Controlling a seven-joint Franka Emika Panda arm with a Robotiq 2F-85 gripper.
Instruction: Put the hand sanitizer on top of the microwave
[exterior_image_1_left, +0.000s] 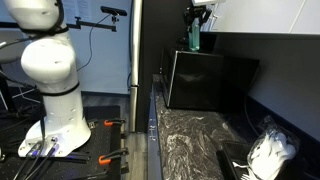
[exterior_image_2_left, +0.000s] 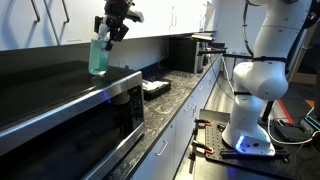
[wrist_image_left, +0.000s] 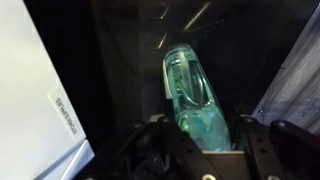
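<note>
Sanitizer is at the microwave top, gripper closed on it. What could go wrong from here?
1. The gripper holds the hand sanitizer by its upper part. I cannot tell whether its base touches the microwave top, so opening too early could drop or tip it.
2. The bottle is tall and narrow, so a nudge from the fingers on release might topple it.

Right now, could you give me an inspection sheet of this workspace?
Surface: dark marbled counter, carrying the microwave.
Job's things: sanitizer held upright at the microwave's top; contact unclear.
Clutter: white bag, black tray.
Grippers: gripper shut on the sanitizer's upper part.
Cables: leads on the black mounting plate by the base.
Surroundings: white cabinets above the counter.
</note>
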